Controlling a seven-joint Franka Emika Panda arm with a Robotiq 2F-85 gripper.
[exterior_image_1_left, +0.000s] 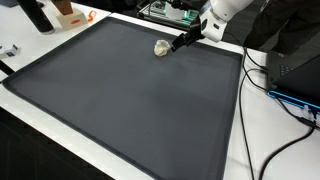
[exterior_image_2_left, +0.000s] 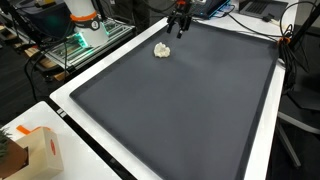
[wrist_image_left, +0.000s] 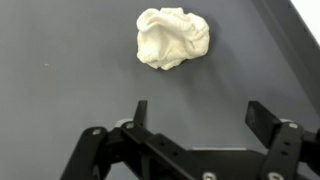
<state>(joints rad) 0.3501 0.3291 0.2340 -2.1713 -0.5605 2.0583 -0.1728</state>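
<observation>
Closest to the wrist camera I see my gripper (wrist_image_left: 200, 112). Its two jaws stand wide apart and there is nothing between them. Just ahead of it lies a crumpled white wad (wrist_image_left: 173, 38), perhaps paper or tissue, resting on the dark grey mat (wrist_image_left: 60, 60). Nothing touches the wad, and it is apart from both fingers. In the wrist view it is not centred between them but sits somewhat toward one side.

In both exterior views the wad (exterior_image_1_left: 162, 47) lies near the far edge of the mat, with the gripper (exterior_image_2_left: 181, 32) just beside it and low over the surface.

I think the main risk is the offset. If I go forward like this, one finger could meet the wad first and only push it away, because it looks very light. If I go too low, the fingertips may scrape the mat. If I close too high, the soft wad could squash and slip out. The cables (exterior_image_1_left: 255, 85) beside the mat are also near my arm's side.
</observation>
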